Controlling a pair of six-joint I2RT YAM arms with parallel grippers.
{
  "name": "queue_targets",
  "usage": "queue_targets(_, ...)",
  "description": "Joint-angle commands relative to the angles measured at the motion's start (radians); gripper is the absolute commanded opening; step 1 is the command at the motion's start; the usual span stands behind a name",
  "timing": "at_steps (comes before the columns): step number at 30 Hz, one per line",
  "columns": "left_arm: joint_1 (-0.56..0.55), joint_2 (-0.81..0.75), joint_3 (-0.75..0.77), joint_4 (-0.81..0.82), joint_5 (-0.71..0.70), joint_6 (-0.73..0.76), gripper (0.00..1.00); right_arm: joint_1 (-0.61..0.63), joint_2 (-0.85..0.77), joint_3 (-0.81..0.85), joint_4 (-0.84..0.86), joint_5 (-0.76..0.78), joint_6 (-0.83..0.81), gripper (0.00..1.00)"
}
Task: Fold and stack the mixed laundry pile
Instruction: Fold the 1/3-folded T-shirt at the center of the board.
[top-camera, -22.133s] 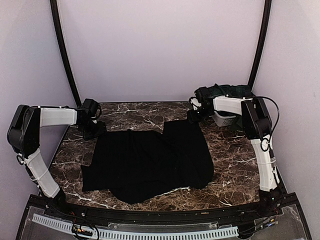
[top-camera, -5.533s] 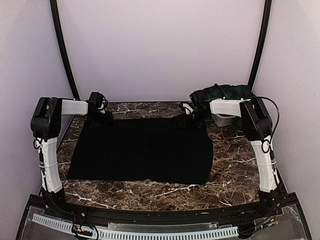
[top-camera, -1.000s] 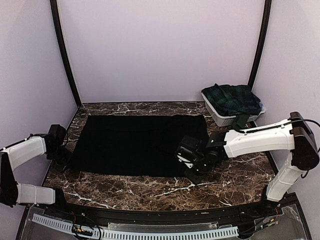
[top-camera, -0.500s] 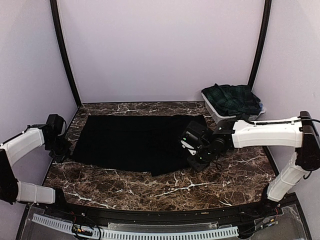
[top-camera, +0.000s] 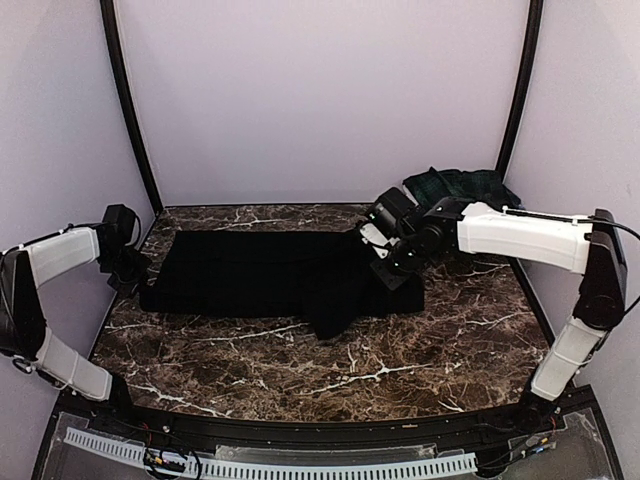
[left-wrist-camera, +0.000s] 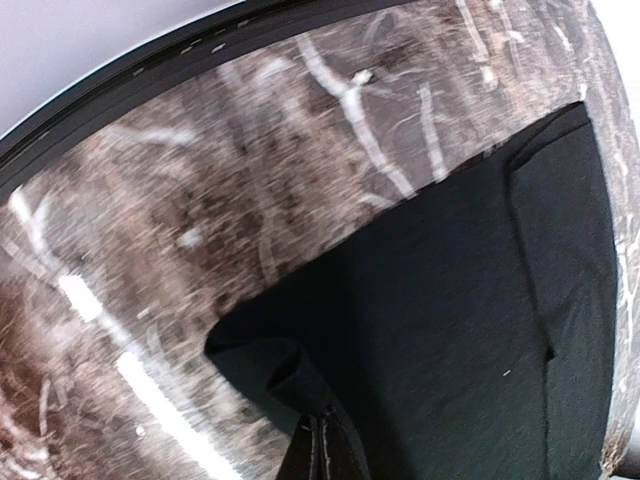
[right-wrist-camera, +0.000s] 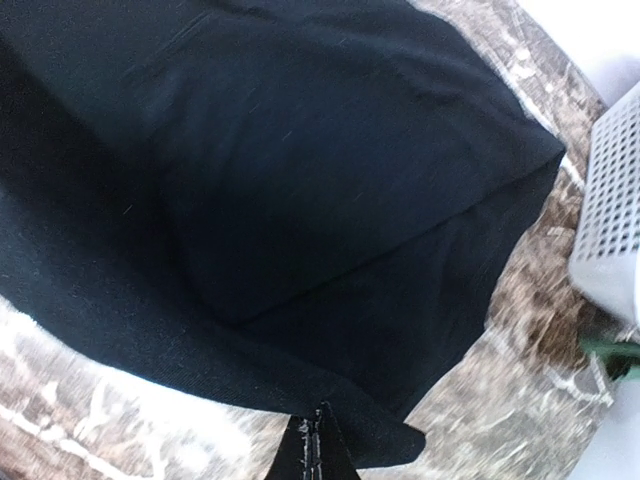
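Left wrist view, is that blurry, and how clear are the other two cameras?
Left wrist view: the marble table is smeared by motion blur, seams on the black cloth readable. Right wrist view: soft marble, the cloth nearly featureless, the white basket washed out at the right edge. Top external view: sharp, evenly lit, no glare.

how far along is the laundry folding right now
Done: no finished stack is in view yet. In hand: the black cloth lies on the table as a long band with one layer doubled over, and the left hand and right hand are each shut on an edge of it. Left: finishing this fold, then the tartan skirt in the white basket.
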Motion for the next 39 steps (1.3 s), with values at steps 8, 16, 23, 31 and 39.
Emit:
queue_targets(8, 0.009, 0.251, 0.225, 0.1, 0.02, 0.035, 0.0, -0.123, 0.188, 0.195, 0.091, -0.013, -0.158, 0.0)
queue_targets(16, 0.01, 0.411, 0.321, 0.143, 0.04, 0.032, 0.0, -0.18, 0.302, 0.301, 0.101, -0.03, -0.192, 0.0)
queue_targets(23, 0.008, 0.505, 0.364, 0.168, 0.047, 0.047, 0.0, -0.197, 0.37, 0.333, 0.107, -0.037, -0.205, 0.0)
queue_targets(31, 0.008, 0.528, 0.411, 0.165, 0.069, 0.086, 0.24, -0.211, 0.382, 0.36, 0.085, 0.003, -0.165, 0.58)
queue_targets(39, 0.006, 0.369, 0.424, 0.111, -0.012, 0.176, 0.64, -0.26, 0.282, 0.392, 0.031, 0.008, -0.137, 0.77)
